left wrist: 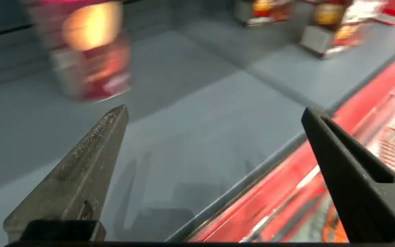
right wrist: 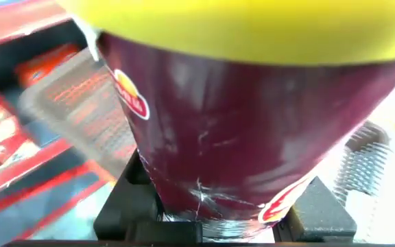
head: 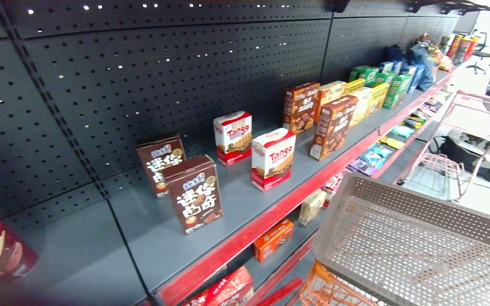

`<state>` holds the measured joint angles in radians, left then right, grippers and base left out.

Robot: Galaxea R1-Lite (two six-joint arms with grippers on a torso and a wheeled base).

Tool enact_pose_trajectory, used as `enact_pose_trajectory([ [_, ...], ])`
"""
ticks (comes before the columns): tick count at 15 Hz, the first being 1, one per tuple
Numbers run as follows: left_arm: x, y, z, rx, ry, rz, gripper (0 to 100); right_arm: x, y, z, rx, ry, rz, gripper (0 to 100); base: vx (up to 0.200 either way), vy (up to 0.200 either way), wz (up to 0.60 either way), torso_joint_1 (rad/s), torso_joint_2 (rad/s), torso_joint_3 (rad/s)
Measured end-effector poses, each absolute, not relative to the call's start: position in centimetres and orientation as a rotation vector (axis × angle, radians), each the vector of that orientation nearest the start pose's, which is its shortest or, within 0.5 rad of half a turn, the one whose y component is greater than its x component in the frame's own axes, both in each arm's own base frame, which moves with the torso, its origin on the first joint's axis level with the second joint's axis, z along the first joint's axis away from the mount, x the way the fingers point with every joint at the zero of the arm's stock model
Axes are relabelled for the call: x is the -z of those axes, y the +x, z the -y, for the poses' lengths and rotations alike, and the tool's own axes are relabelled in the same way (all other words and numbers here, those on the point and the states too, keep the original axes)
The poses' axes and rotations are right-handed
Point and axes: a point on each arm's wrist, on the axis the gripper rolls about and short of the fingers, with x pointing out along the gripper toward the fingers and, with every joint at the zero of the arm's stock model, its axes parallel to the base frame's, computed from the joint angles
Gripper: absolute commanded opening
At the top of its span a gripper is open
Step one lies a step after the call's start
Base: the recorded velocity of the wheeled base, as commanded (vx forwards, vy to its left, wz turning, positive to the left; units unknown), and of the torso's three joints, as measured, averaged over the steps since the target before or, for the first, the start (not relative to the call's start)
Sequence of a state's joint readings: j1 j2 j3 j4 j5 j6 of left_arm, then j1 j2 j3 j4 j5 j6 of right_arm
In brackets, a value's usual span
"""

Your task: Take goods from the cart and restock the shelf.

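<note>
My right tool (right wrist: pixel 221 209) pinches the purple can (right wrist: pixel 238 123), its long axis standing across the tool, while my left tool (left wrist: pixel 212 113), spread and empty, hangs just above the shelf (left wrist: pixel 184 89), nearer to it.

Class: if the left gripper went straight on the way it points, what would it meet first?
Likely the bare grey metal shelf board, as the open left gripper tilts down toward it. The maroon cylindrical crisp can stands aside of that line, though depth is unclear.
</note>
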<state>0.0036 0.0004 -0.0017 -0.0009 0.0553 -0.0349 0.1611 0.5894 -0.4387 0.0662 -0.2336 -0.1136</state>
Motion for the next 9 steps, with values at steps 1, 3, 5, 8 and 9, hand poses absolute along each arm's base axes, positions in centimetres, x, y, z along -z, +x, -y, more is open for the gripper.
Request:
enact_pose_trajectory([
  [1, -7.6, -2.3, -0.1, -0.060, -0.035, 0.004, 100, -19.1, 2.9, 0.1, 0.064, -0.148, -0.194, 0, 0.000, 0.000, 0.60, 0.007, 0.00, 0.002],
  [3, -7.6, -2.3, -0.1, -0.060, -0.035, 0.002, 100, -18.8, 2.1, 0.2, 0.054, -0.141, -0.160, 0, 0.000, 0.000, 0.60, -0.002, 0.00, 0.002],
  [5, -7.6, -2.3, -0.1, -0.060, -0.035, 0.003, 100, -18.7, 1.7, 0.2, 0.037, -0.139, -0.142, 0, 0.000, 0.000, 0.60, 0.007, 0.00, 0.005],
  [8, -7.6, -2.3, -0.1, -0.060, -0.035, 0.003, 100, -18.7, 1.4, 0.2, 0.026, -0.137, -0.126, 0, 0.000, 0.000, 0.60, 0.002, 0.00, 0.004],
  [9, -7.6, -2.3, -0.1, -0.060, -0.035, 0.003, 100, -18.6, 1.4, 0.3, 0.024, -0.137, -0.124, 0, 0.000, 0.000, 0.60, 0.002, 0.00, 0.007],
])
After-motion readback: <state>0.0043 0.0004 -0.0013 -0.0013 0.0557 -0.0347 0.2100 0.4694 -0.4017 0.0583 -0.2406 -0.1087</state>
